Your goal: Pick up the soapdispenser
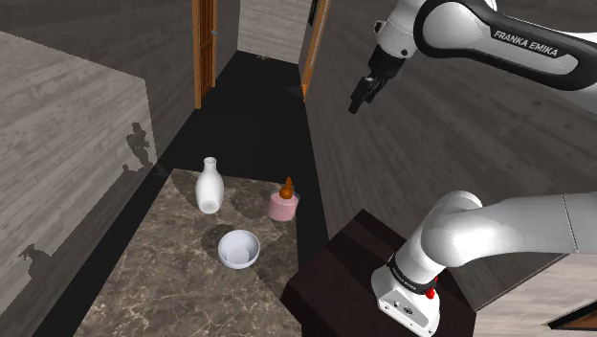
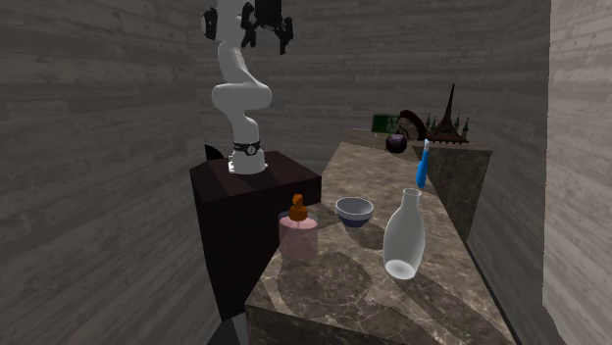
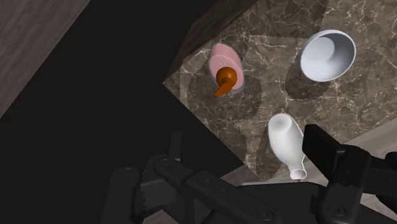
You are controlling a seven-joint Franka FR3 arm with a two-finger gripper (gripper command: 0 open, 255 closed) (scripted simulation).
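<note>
Pink-bodied with an orange pump on top, the soap dispenser [image 1: 283,203] [image 2: 299,233] [image 3: 225,70] stands upright on the dark brown marble tabletop [image 1: 163,258] [image 2: 333,284] [image 3: 267,95], right at the edge that faces the stand [image 1: 344,258] [image 2: 255,191], a dark box. In the shoulder view it sits at the tabletop's right edge; in the second exterior view, at the left edge. A white vase [image 1: 209,185] [image 2: 403,235] [image 3: 285,140] stands upright near it, to its left in the shoulder view, and a white bowl [image 1: 238,248] [image 2: 354,210] [image 3: 327,55] rests open side up a little apart from both; none of the three touch. Farther along the tabletop in the second exterior view are a blue upright item [image 2: 422,165], a dark round pot [image 2: 395,143] and a small tower-shaped figure [image 2: 449,118]. The black gripper [image 1: 362,94] [image 2: 267,24] [image 3: 245,137] hangs high above, well apart from the dispenser, its fingers spread and grasping nothing. An orange-framed doorway [image 1: 203,48] stands beyond the tabletop.
</note>
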